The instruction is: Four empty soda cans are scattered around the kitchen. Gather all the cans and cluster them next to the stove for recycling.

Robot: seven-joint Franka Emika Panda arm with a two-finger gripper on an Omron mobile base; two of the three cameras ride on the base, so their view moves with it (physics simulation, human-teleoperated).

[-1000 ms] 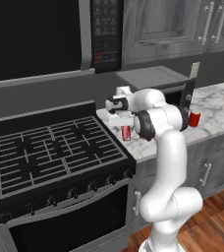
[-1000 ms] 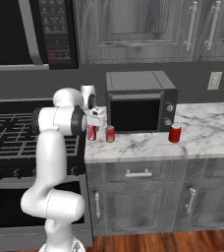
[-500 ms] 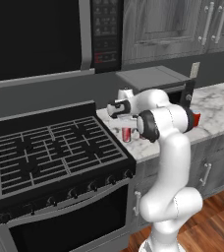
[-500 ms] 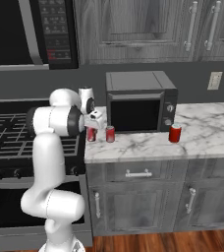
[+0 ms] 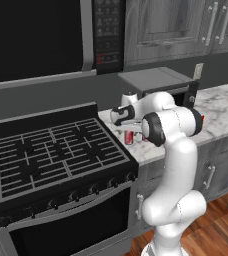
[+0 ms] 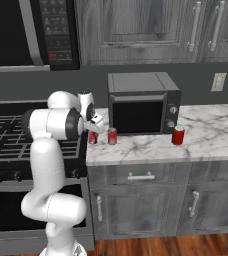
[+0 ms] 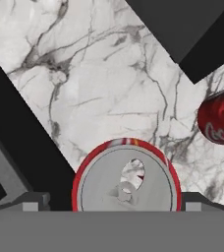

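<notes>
1. Red soda cans sit on the marble counter (image 5: 221,107) just beside the stove (image 5: 56,155) in the left base view: one can (image 5: 129,137) shows below my gripper (image 5: 117,116), near the counter's stove-side edge.
2. Right base view: two cans (image 6: 112,136) stand close together by the stove edge; a third can (image 6: 178,135) stands well apart, by the front-right corner of the countertop oven (image 6: 142,102).
3. Hand view: my jaws stand wide, one tip either side of a can top (image 7: 126,179), nothing gripped; another can (image 7: 221,118) lies near. I judge the release complete; best practice is a straight retreat, avoiding both cans.
</notes>
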